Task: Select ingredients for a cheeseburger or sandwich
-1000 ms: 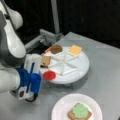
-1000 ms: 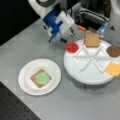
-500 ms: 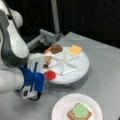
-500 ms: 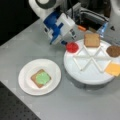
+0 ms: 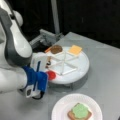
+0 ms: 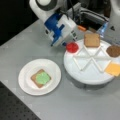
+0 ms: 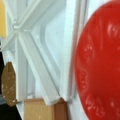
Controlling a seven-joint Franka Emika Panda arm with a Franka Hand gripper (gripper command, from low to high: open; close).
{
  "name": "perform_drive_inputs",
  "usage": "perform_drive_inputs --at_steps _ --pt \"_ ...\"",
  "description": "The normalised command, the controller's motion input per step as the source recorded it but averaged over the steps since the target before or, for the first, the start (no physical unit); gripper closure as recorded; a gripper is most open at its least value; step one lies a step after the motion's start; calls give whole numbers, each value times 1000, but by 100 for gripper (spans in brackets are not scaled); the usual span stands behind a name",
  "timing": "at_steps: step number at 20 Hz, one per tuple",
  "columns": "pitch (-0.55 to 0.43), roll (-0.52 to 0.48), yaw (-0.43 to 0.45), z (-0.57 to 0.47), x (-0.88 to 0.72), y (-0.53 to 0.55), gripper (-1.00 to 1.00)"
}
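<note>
A red tomato slice [image 6: 72, 47] lies at the left rim of the white divided tray [image 6: 87, 76]; it shows in a front view [image 5: 51, 75] and fills the right of the wrist view [image 7: 100, 65]. My gripper [image 6: 67, 41] hangs just beside it in both front views, its fingertips showing beyond the blue and white hand [image 5: 40, 80]. In the tray also lie a tan bread square [image 6: 92, 40], a brown patty [image 6: 113, 50] and a cheese square [image 6: 113, 68]. The sandwich [image 6: 41, 78] is a bread slice topped with green lettuce on the white plate [image 6: 27, 87].
White dividers [image 7: 30, 45] split the tray into wedges. A grey metal fixture [image 5: 47, 37] stands behind the tray. The arm's white body [image 5: 15, 47] fills a front view's left. Bare grey table [image 6: 75, 105] surrounds the plate and tray.
The arm has shifted closer over the tray's rim toward the tomato slice. The tomato, the other pieces and the plate have stayed where they were.
</note>
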Motion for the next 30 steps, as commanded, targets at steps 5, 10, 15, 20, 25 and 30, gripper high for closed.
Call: perform_drive_inputs --at_steps 5,10,15,20,25,30 --pt "19 92 -112 -82 140 12 100" --pt "20 58 -103 -64 149 18 100" --pt "12 86 -92 -62 145 -11 100" --pt "16 96 -75 -53 140 -46 100" --pt "18 98 -62 -52 137 -93 100" --pt "18 95 -35 -46 133 -145 100"
